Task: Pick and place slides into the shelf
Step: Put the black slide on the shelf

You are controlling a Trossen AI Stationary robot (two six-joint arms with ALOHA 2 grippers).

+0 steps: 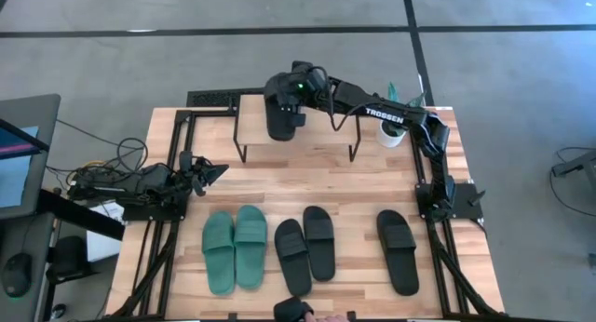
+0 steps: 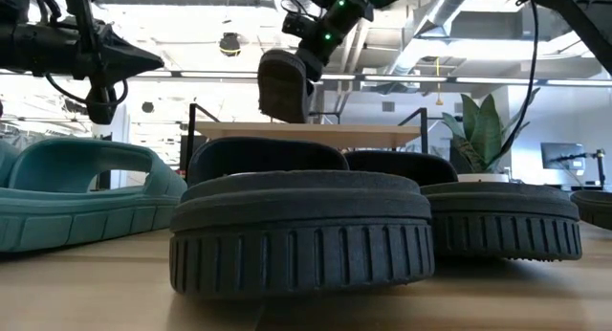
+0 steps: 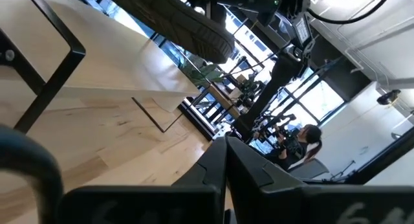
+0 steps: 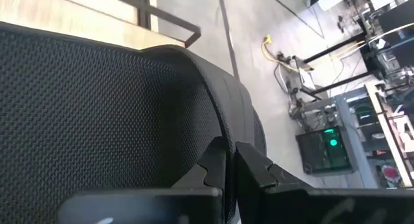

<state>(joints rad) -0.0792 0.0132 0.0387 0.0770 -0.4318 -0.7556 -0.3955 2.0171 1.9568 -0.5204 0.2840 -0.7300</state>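
High view: straight down over the whole table (image 1: 372, 187).
Low view: tabletop height, very near a black slide (image 2: 301, 231), facing the room.
Left wrist: looks low across the table toward the shelf (image 3: 97, 62).
Right wrist: close against a slide.
Shared: shelf.

- Green slide pair (image 1: 236, 249): dull dark green all over, on the light wood table (image 1: 363, 187).
- Black slide pair (image 1: 304, 247), right of the green pair: matte black; ribbed sole edges show in the low view.
- Single black slide (image 1: 398, 250), farther right: matte black.
- Held slide (image 1: 282, 116) above the shelf (image 1: 321, 128): black, fine dotted texture.
- Shelf: pale wood top, black legs.
- Plant pot (image 1: 392, 132): white, green leaves.
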